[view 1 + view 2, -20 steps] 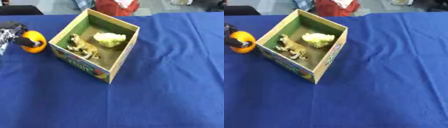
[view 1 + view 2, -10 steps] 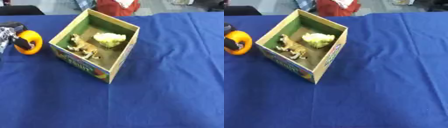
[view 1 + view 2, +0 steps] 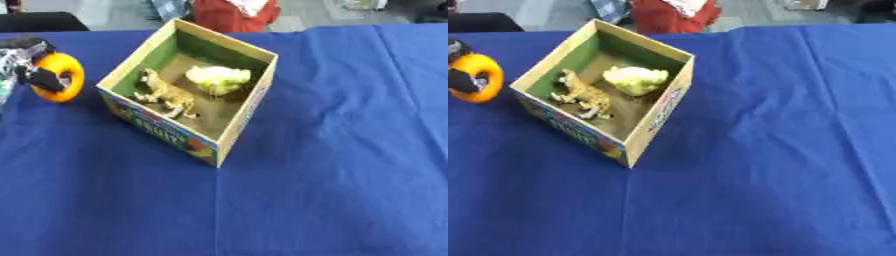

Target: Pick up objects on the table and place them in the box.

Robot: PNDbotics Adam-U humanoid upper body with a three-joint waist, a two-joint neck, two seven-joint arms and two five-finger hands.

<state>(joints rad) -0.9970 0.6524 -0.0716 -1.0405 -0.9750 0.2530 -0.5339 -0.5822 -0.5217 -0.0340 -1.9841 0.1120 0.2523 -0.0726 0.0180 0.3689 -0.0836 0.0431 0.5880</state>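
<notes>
Left hand [image 3: 24, 62]: black-silver, curled round orange round toy [image 3: 61, 77], left of open cardboard box [image 3: 247, 112], likely for carrying over; right hand unseen. Blue-clothed desk [image 3: 332, 175].

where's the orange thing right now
The orange object is at the far left of the left eye view, held in the left hand just left of the box, outside it.

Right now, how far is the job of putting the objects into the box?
Two things already lie in the box: a yellow-green lumpy object and a tan toy animal. The left hand holds an orange round object beside the box, at the left, not yet over the opening. That one remains to drop in. No other loose object shows on the blue tablecloth.
</notes>
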